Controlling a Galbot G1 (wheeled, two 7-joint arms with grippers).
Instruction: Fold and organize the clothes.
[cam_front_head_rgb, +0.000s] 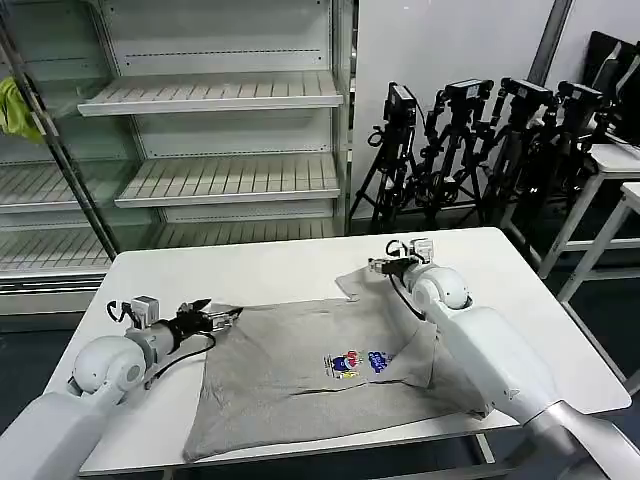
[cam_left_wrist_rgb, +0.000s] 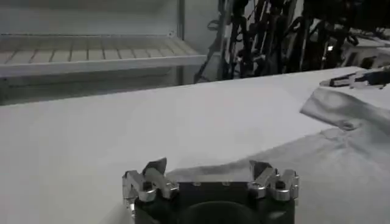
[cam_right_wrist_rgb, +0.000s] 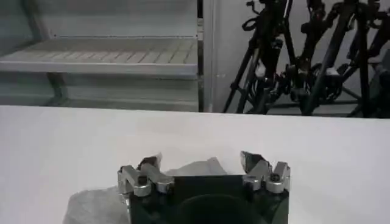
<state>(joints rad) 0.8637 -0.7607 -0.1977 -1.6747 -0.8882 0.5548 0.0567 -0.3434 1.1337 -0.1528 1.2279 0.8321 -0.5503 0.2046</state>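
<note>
Left gripper (cam_front_head_rgb: 222, 317), jaws spread wide and empty, moves above the T-shirt (cam_front_head_rgb: 320, 375)'s 10 o'clock corner. Right gripper (cam_front_head_rgb: 380, 264), equally spread and empty, sits at its 1 o'clock sleeve. The shirt lies flat, print up, on the white table (cam_front_head_rgb: 270, 265).

A white tabletop (cam_front_head_rgb: 300, 265) stands before empty, slatted white shelves (cam_front_head_rgb: 215, 95). A yellow-green cloth (cam_front_head_rgb: 18, 108) hangs at their far left. To the right, black tripods (cam_front_head_rgb: 470, 150) cluster against a pale wall, beside more white tables (cam_front_head_rgb: 615, 160).
</note>
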